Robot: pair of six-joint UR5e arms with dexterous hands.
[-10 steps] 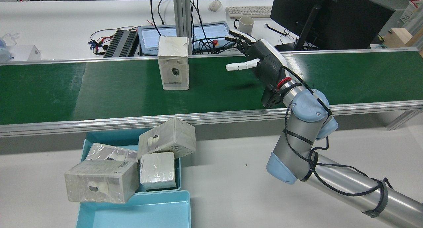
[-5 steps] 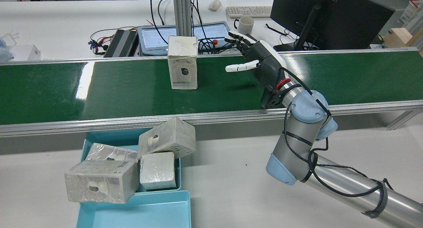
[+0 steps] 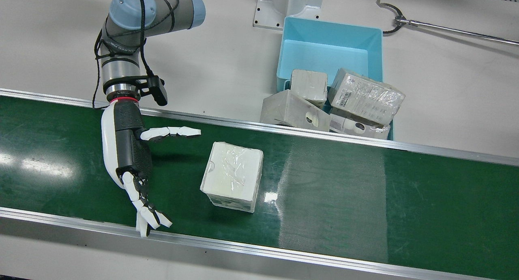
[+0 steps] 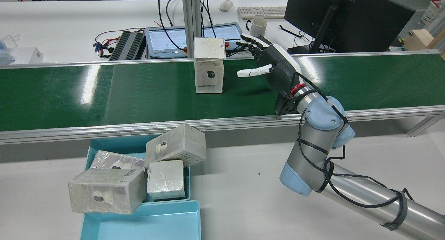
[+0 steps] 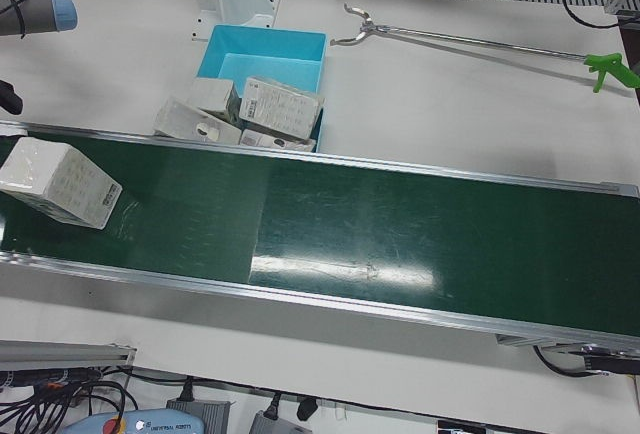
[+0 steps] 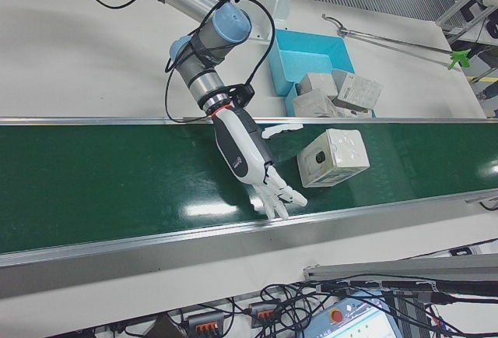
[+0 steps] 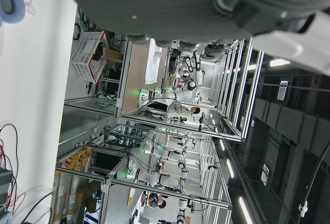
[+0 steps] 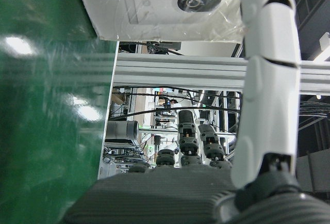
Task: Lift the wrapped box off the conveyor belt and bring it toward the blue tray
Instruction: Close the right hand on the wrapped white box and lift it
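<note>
Wrapped box [image 4: 208, 65] stands on the conveyor belt [image 4: 104, 90] just beside the open, empty right robot hand [image 4: 269, 64].

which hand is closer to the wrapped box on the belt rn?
Right. The right hand hangs open over the belt just beside the wrapped box, not touching it. The left hand shows only in its own camera, aimed away from the belt.

Glossy film, sheened belt, hard plastic and metal

The box [image 3: 232, 182] is white card under crinkled, shiny clear wrap. The belt [image 3: 344, 199] is dark green, finely textured, with glare patches, edged by brushed aluminium rails [image 3: 284, 251]. The tray [image 3: 330, 42] is smooth blue plastic. The right hand [image 3: 129, 150] pairs glossy white shell with matt black ribbed panels.
</note>
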